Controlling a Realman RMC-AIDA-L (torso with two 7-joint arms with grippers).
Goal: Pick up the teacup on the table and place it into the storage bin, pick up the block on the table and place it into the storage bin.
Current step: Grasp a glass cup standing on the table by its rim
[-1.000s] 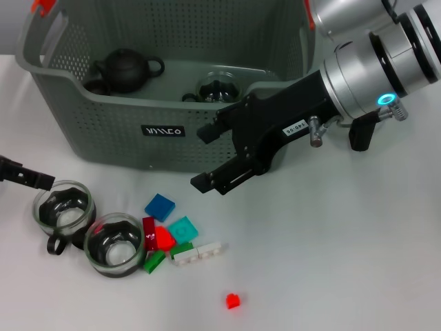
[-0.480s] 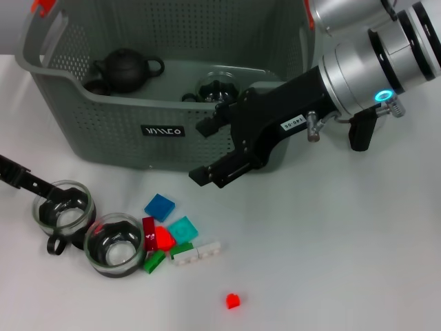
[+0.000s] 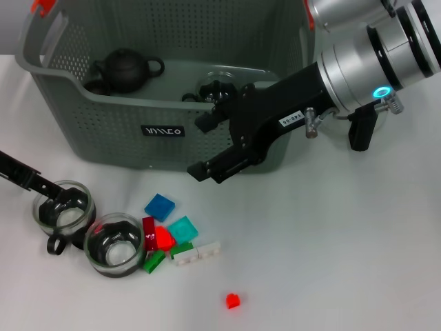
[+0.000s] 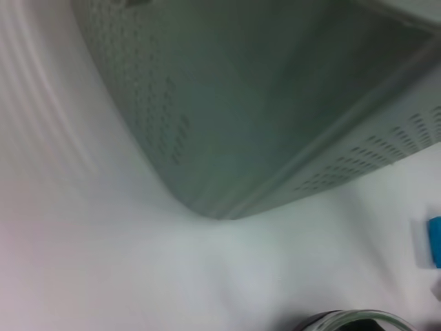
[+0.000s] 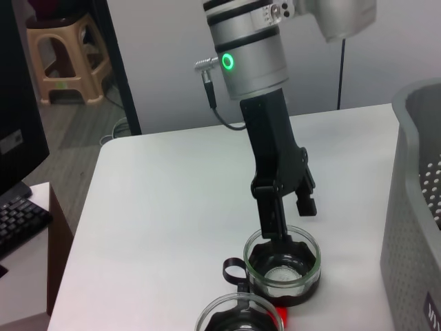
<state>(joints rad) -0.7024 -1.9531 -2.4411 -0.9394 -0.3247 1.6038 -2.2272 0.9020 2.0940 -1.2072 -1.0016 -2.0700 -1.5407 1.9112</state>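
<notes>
Two glass teacups stand on the table at the left, one (image 3: 63,210) (image 5: 282,265) nearer the edge and one (image 3: 116,241) beside it. My left gripper (image 5: 287,219) is open at the first teacup, with one finger (image 3: 43,185) inside it and the other outside its rim. Loose blocks lie right of the cups: blue (image 3: 159,206), teal (image 3: 182,228), red (image 3: 162,238), green (image 3: 154,261), white (image 3: 197,252) and a small red one (image 3: 233,300). The grey-green storage bin (image 3: 103,131) stands behind them. In front of the bin's near wall my right gripper (image 3: 203,150) hangs open and holds nothing.
Inside the bin sit a dark teapot (image 3: 125,70) and a glass cup (image 3: 218,89). The left wrist view shows the bin's wall (image 4: 227,103), a blue block's edge (image 4: 434,241) and a cup rim (image 4: 351,321). White table surface (image 3: 344,262) stretches to the right.
My left gripper has come down and one finger now reaches into the outer teacup. The right gripper has stayed nearly in place.
</notes>
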